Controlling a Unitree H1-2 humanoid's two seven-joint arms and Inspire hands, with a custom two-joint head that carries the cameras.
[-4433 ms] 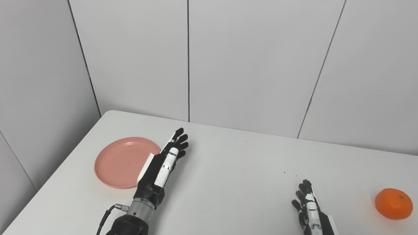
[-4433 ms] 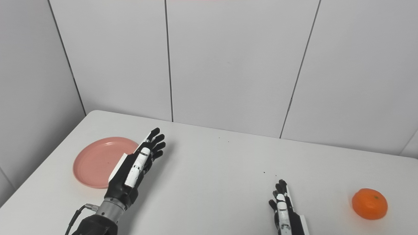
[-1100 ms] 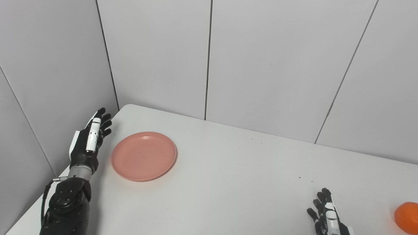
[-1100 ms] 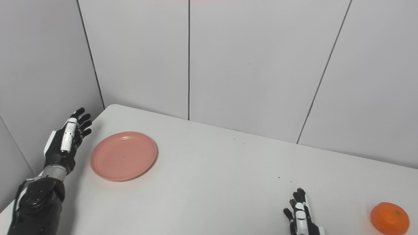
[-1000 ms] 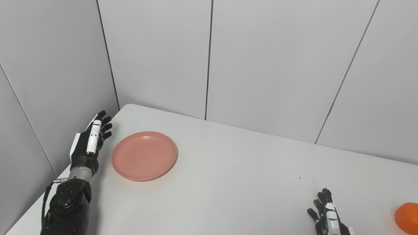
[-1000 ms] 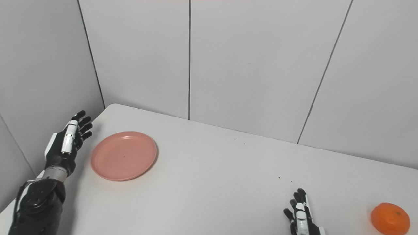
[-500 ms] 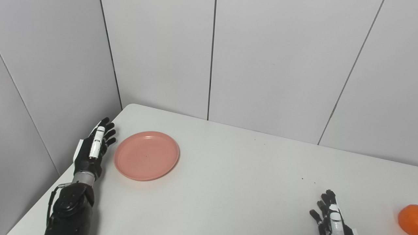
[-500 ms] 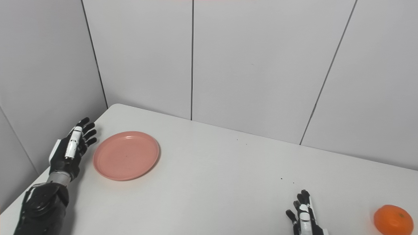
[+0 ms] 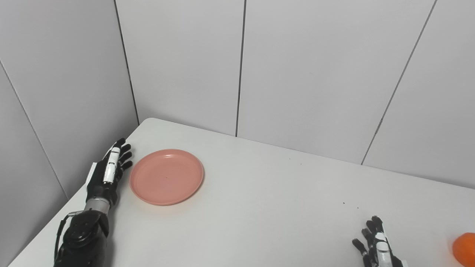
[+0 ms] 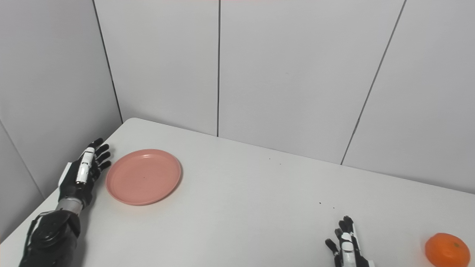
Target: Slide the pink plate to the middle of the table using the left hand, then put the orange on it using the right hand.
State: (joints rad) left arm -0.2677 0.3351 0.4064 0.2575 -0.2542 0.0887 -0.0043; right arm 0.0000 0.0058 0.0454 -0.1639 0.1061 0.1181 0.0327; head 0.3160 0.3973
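The pink plate (image 9: 166,176) lies flat near the table's far left corner. My left hand (image 9: 107,173) stands edge-up just left of the plate's rim, open, fingers straight and pointing away from me, a small gap from the plate. The orange (image 10: 447,249) rests at the table's near right, cut by the frame edge in the left eye view. My right hand (image 10: 346,246) sits low at the bottom edge, open, fingers up, well left of the orange and holding nothing.
The white table (image 9: 267,200) runs between plate and orange. Grey wall panels (image 9: 241,66) close off the back and the left side, with the table's left edge right beside my left forearm (image 9: 81,237).
My left hand has swung from the plate's right side over to its left side, then sunk toward the table beside the rim. The camera shifted left. Plate, orange and right hand stay put.
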